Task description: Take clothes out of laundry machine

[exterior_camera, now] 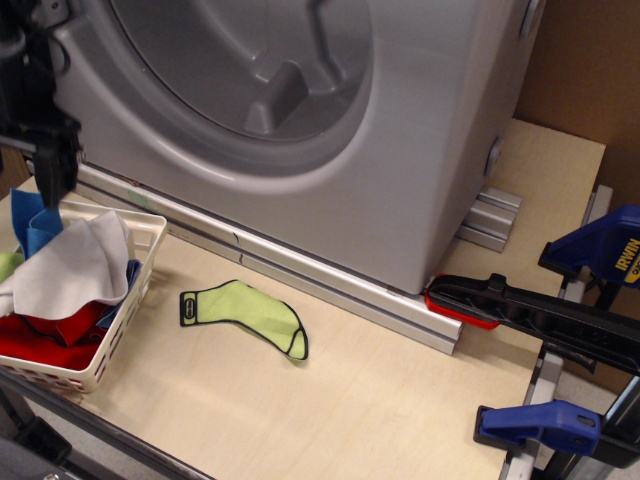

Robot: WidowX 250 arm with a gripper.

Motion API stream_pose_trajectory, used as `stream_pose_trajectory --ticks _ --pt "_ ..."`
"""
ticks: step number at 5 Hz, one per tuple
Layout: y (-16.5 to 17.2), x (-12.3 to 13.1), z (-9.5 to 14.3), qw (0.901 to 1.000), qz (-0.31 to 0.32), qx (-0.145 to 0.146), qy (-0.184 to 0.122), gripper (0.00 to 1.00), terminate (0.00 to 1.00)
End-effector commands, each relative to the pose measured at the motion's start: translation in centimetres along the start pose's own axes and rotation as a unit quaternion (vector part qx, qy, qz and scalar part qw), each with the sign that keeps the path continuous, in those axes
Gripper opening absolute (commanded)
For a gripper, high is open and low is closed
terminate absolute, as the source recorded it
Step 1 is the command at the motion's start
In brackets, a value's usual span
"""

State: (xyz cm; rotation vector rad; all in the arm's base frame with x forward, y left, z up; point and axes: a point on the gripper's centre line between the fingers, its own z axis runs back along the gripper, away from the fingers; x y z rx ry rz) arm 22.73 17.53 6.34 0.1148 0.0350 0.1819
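Observation:
The light grey-white cloth (75, 265) lies on top of the pile in the white lattice basket (120, 330) at the left. The silver-grey laundry machine (420, 150) fills the back; its round drum (230, 50) with a ribbed paddle (275, 95) shows no cloth inside. My black gripper (52, 185) hangs above the basket's back left corner, clear of the cloth and holding nothing. Its fingers point down and appear open, though they overlap in this view.
A lime-green sock (245, 312) lies on the wooden table in front of the machine. Red (40, 340) and blue (35, 225) cloths are in the basket. A red-tipped black clamp (530, 312) and blue clamps (540, 425) stand at the right edge.

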Motion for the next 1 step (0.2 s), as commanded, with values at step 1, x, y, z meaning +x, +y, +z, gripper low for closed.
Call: stream_pose_trajectory --ticks 1 --pt "-0.32 0.28 2.00 0.9994 0.002 0.013 -0.031 1.00 1.00"
